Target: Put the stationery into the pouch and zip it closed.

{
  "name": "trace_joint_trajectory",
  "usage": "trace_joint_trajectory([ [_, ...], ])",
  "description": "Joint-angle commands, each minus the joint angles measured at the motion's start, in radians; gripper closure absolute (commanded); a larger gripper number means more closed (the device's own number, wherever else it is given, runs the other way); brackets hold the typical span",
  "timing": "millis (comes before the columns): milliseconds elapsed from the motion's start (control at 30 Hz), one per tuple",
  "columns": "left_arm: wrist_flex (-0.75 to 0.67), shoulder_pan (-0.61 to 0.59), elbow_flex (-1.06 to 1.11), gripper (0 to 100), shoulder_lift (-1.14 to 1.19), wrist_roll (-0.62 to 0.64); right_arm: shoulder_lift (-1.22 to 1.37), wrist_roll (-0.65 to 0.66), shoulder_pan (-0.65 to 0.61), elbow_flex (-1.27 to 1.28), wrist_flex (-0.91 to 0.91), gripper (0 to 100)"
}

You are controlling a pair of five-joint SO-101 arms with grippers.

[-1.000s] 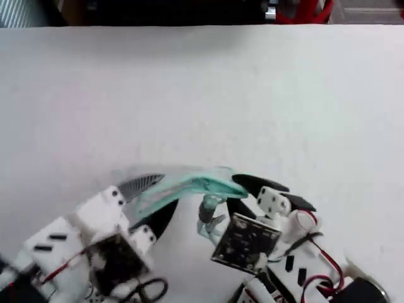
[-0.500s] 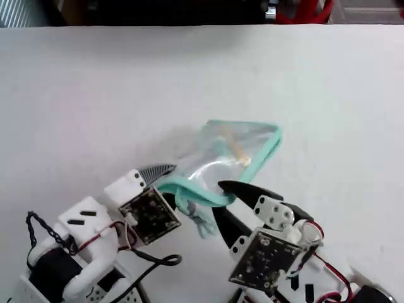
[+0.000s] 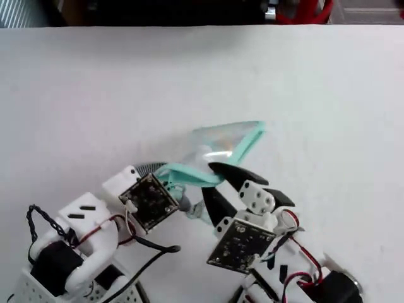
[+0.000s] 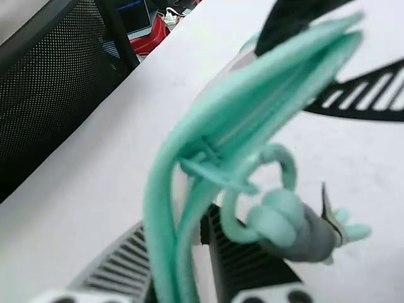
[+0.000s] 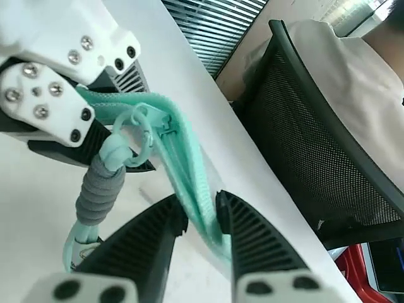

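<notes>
A clear pouch [image 3: 224, 139] with teal zip edging [image 4: 252, 107] stands tilted on edge near the table's front. My left gripper [image 3: 163, 172] is shut on the near end of the zip edging, its ribbed pads [image 4: 240, 271] on either side of the teal band. Further along the same band, my right gripper [image 3: 218, 180] is shut on it too; the right wrist view shows the band pinched at the gripper [image 5: 202, 218]. The zip pull's teal cord with a grey bead [image 5: 101, 189] hangs between the two grippers. The pouch's contents are too unclear to tell.
The white table [image 3: 95, 95] stretches wide to the left, right and far side of the pouch. Its far edge runs along the top of the high view, with a red object [image 3: 303, 9] beyond it. A black mesh chair [image 5: 315, 139] stands off the table.
The pouch went from a blurred, edge-on shape to spread out, then turned more on edge and shifted slightly left. Both grippers moved with it, keeping hold of the zip edging.
</notes>
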Motion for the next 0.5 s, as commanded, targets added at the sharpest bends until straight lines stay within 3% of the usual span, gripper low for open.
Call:
trace_joint_trajectory([
  [0, 0.015, 0.053, -0.157, 98, -0.005, 0.02, 0.013, 0.0, -0.016, 0.084, -0.035, 88.7],
  [67, 0.02, 0.071, -0.167, 98, -0.005, 0.02, 0.015, 0.009, -0.016, 0.084, -0.036, 87.5],
  [167, 0.02, 0.077, -0.167, 98, -0.005, 0.02, 0.013, 0.081, -0.033, 0.091, -0.035, 98.9],
  [467, 0.02, 0.071, -0.167, 97, -0.005, 0.018, 0.01, 0.115, -0.058, 0.1, -0.038, 97.6],
])
